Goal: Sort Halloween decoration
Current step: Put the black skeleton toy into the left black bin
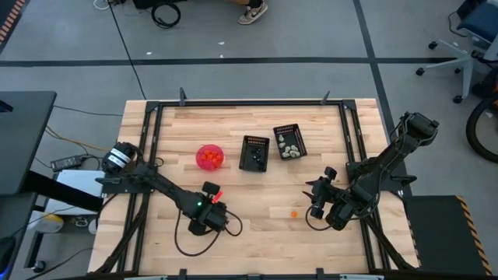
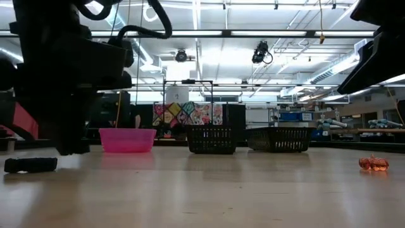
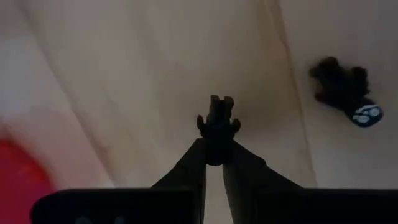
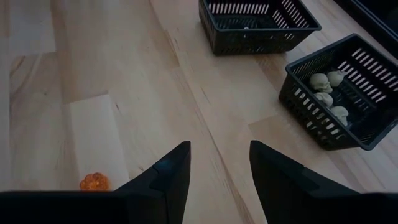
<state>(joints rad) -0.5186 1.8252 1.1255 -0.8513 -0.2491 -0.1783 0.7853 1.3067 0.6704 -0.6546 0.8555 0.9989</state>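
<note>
My left gripper (image 3: 217,146) is pinched shut on 1 black trinket (image 3: 218,121), low at the table's near side. My right gripper (image 4: 219,168) hangs open and empty near 1 orange trinket (image 4: 94,182) on the table.

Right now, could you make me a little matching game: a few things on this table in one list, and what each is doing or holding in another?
Things:
1. pink bowl
2. right-hand basket
3. left gripper
4. orange trinket

States:
a. lying loose on the bare wood
b. pinching a small black trinket
c. holding pale skulls
d. filled with orange pieces

Pairs: 1-d, 2-c, 3-b, 4-a
</note>
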